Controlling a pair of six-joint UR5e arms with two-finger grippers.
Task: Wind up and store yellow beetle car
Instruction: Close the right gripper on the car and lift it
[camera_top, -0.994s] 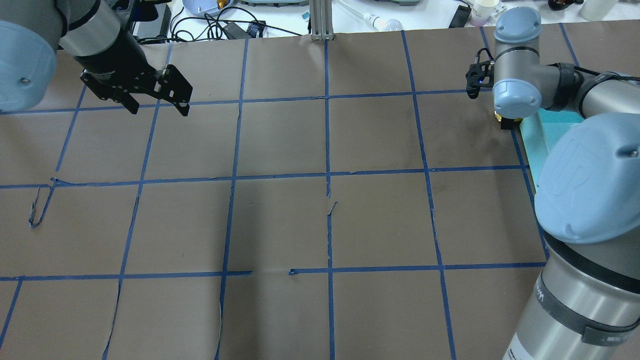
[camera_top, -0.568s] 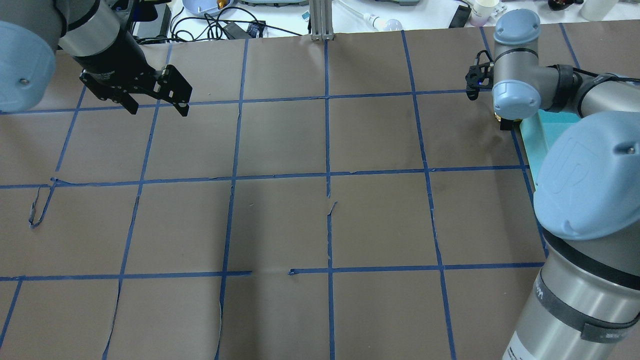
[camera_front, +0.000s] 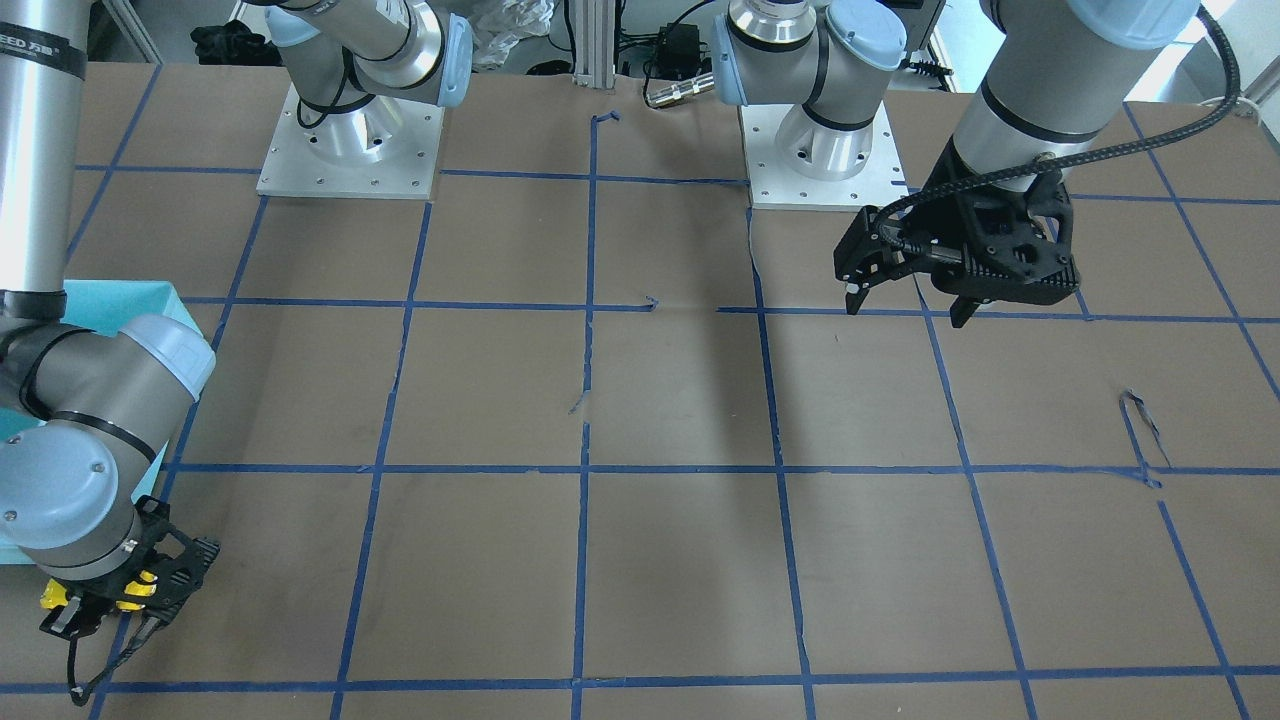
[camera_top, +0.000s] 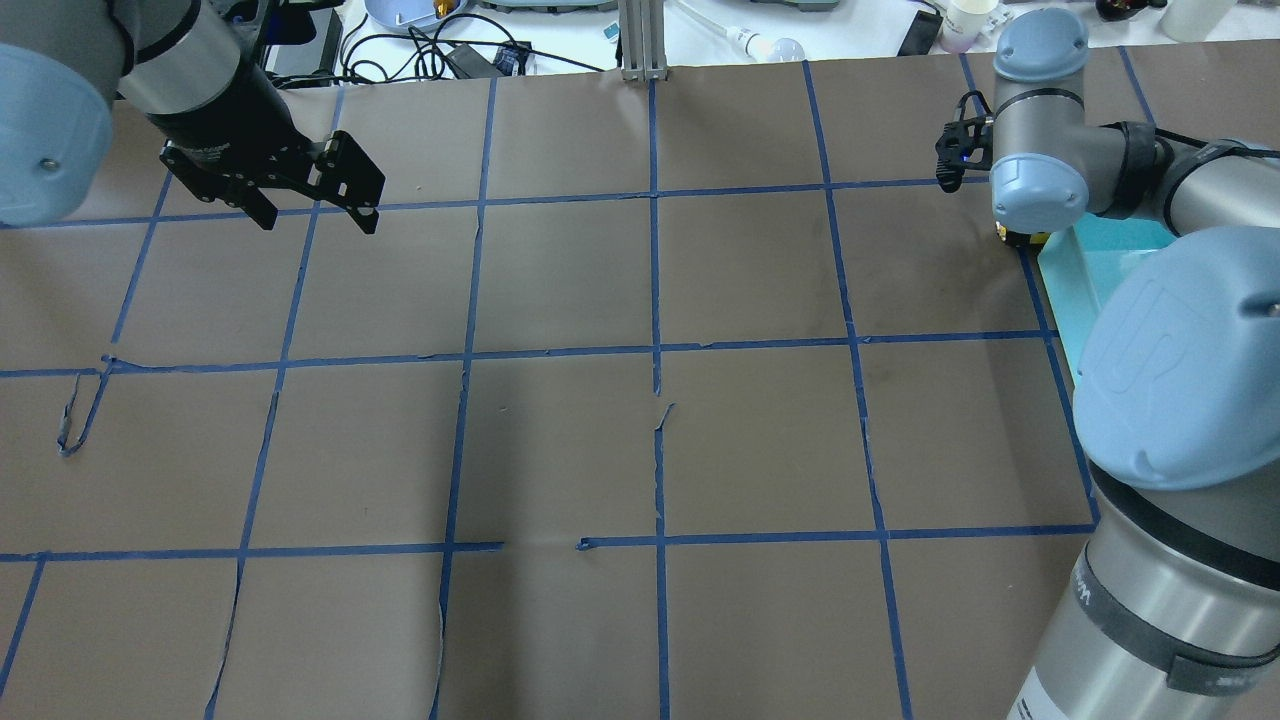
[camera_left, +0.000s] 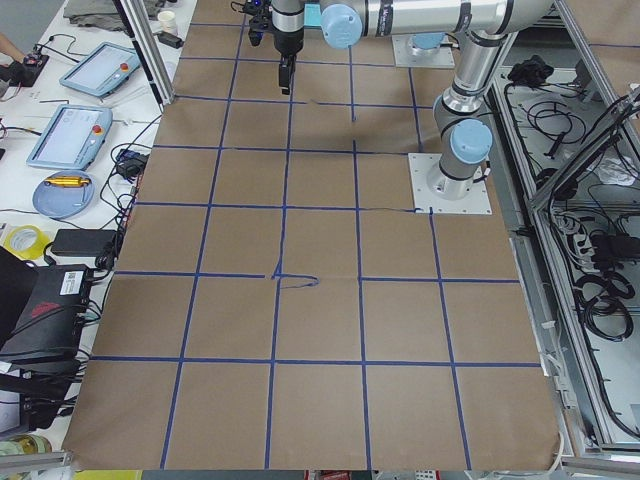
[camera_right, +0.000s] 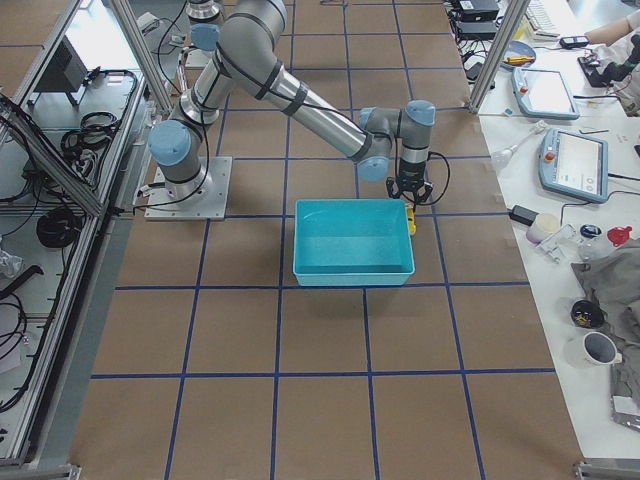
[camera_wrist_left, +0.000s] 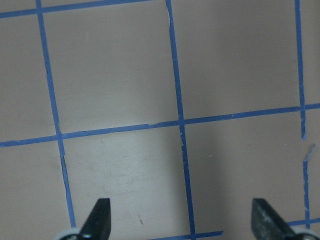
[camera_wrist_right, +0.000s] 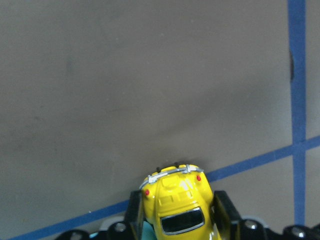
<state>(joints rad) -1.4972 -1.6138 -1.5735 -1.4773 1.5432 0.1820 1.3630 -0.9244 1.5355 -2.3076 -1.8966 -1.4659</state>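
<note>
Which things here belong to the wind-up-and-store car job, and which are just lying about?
Part of the job:
yellow beetle car, clamped in the right gripper
teal bin beside it, probably where it gets stored
left gripper, open and empty

Just lying about:
paper cup, light bulb and cables beyond the table
teach pendants off to the side

The lower edge of the right wrist view cuts off the yellow beetle car (camera_wrist_right: 176, 206) and the right hand (camera_wrist_right: 177, 202) around it. From overhead, the wrist joint (camera_top: 1040, 190) hides this hand almost fully. The right arm (camera_top: 1180, 350) covers most of the turquoise bin (camera_top: 1085, 262). Of the left hand (camera_wrist_left: 182, 220), its wrist view shows only two fingertips (camera_wrist_left: 99, 220).
</note>
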